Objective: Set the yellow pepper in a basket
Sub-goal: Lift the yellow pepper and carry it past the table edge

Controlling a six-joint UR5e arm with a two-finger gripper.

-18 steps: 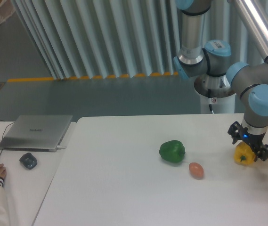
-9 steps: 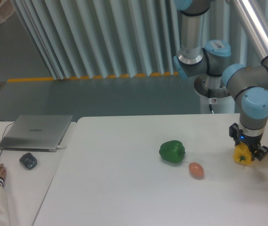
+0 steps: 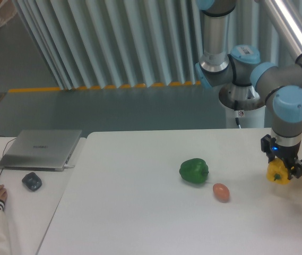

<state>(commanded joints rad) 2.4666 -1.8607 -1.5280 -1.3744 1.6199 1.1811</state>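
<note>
Yellow pepper (image 3: pixel 276 173) sits between our gripper (image 3: pixel 283 171) fingers at the table's (image 3: pixel 140 212) right edge, apparently lifted just clear of it. We judge it light, firm and glossy, so slippery; its lumpy flanks give the fingers purchase. To the left lie an orange-brown egg-shaped thing (image 3: pixel 221 192) and a green pepper (image 3: pixel 194 170). A basket is barely visible at the right border; we cannot see its contents.

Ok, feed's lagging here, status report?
Claw shut on yellow pepper, near table's right edge. Green pepper and egg-shaped thing well left, not blocking.
</note>
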